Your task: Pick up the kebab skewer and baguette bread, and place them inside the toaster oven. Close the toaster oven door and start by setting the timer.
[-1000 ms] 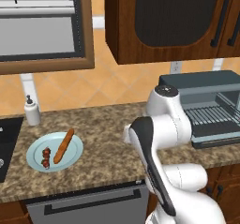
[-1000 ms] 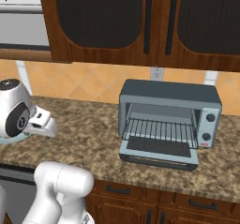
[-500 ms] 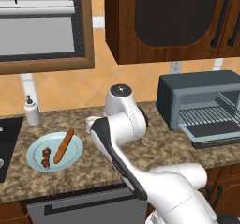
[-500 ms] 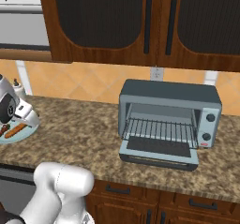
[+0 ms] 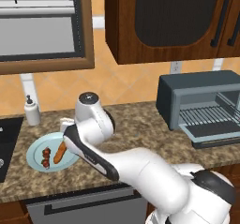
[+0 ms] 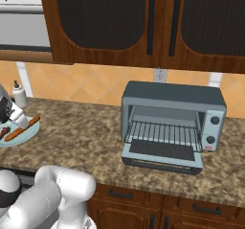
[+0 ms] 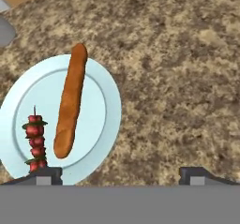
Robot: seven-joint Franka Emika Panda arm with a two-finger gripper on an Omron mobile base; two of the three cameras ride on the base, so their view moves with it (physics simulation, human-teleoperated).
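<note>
Baguette bread (image 7: 70, 107) lies lengthwise on a pale blue plate (image 7: 106, 101), one end reaching the plate's rim, and the kebab skewer (image 7: 35, 141) rests just beside it on the same plate, the two apart. Plate sits on the speckled stone table (image 7: 178, 78). In the hand view the claw (image 7: 121, 174) hangs above the table with its two dark tips spread wide and nothing between them, one tip over the plate's edge. From the left base view the plate is at the table's left, near a small white bottle (image 5: 32, 110). Well apart to the right stands the toaster oven (image 6: 173, 119), its toaster oven door (image 6: 162, 155) folded down flat, wire rack bare
</note>
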